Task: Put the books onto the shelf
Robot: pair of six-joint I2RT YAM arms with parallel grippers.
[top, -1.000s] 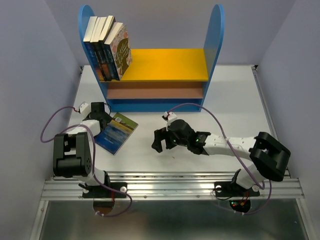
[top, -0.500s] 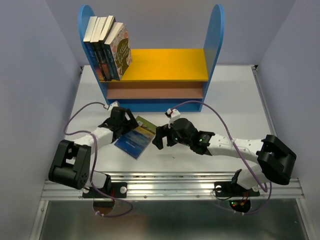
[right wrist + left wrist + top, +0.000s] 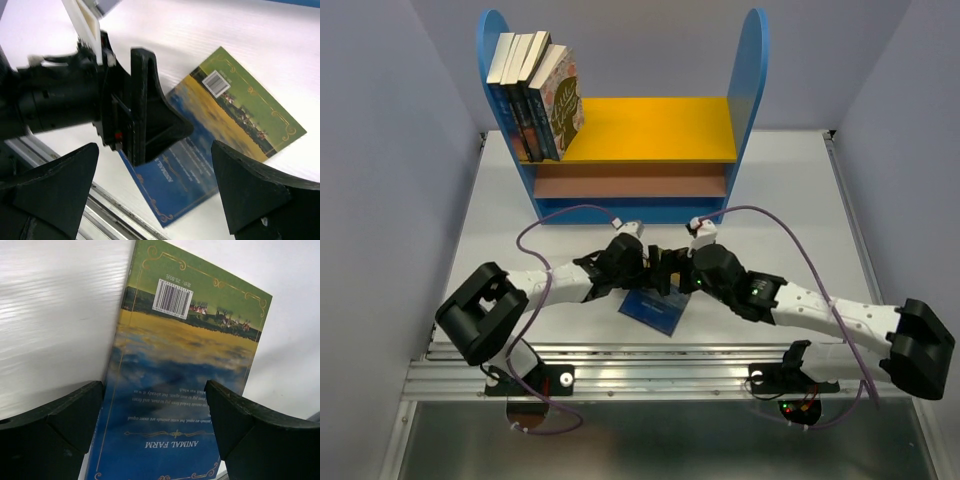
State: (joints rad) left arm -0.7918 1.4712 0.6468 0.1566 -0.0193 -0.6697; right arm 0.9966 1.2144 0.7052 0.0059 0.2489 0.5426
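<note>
Loose book [image 3: 655,308]: lies flat on the table [image 3: 790,220], back cover up, titled Animal Farm, near the front edge and well apart from the shelf [image 3: 752,60].
Shelved books [image 3: 535,95]: stand at the left end of the yellow upper board, leaning against the left blue panel.
Left gripper [image 3: 155,410]: jaws spread wide. Its two fingers sit low over the title end of the loose book, one toward each long edge. Nothing is clamped between them. Whether the tips press on the cover cannot be told.
Right gripper [image 3: 155,160]: jaws at full spread, holding nothing. It faces the left gripper tip to tip above the loose book, with the left gripper's fingers lying lower down, beyond its own.
</note>
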